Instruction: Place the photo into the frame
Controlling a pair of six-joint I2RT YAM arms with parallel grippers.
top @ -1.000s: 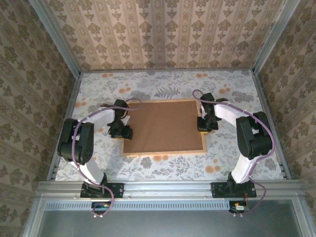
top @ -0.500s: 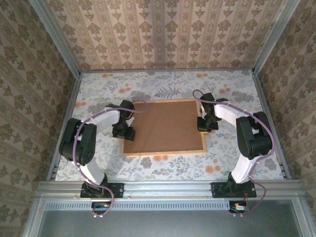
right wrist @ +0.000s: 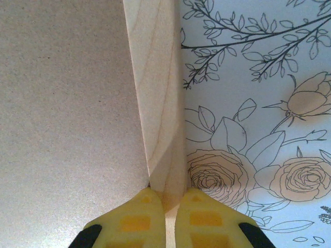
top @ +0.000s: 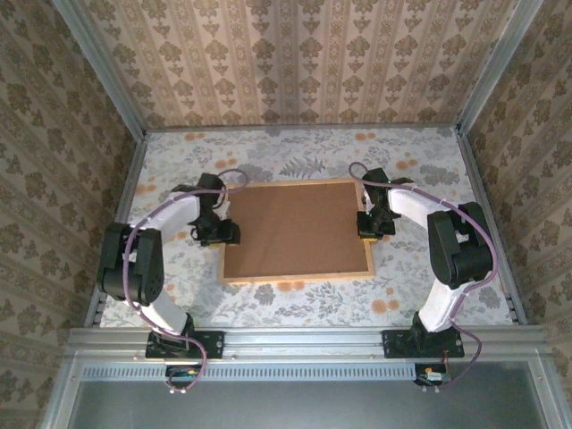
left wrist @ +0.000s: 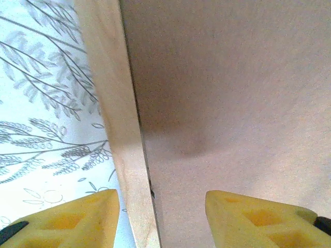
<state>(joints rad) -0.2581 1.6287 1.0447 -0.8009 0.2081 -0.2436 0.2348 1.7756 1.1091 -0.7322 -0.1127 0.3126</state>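
The frame point(top: 296, 275) lies flat on the cloth, back up, its thin light wood moulding round a brown backing board point(top: 299, 228). The photo is hidden. My left gripper point(top: 221, 233) is at the frame's left edge. It is open, and its yellow fingertips point(left wrist: 77, 217) straddle the left moulding point(left wrist: 111, 103), one over the cloth, one over the board point(left wrist: 232, 93), without gripping. My right gripper point(top: 369, 225) is at the right edge, shut. Its tips point(right wrist: 170, 195) grip the right moulding point(right wrist: 155, 77) between them.
The floral tablecloth point(top: 179, 161) covers the whole table, with bare cloth on all sides of the frame. Metal rails point(top: 123, 206) and patterned walls close in the left, right and back. The arm bases sit on the near rail point(top: 295, 338).
The left arm's elbow has swung out to the left while its gripper stayed at the frame's left edge. The right arm and the frame have not moved.
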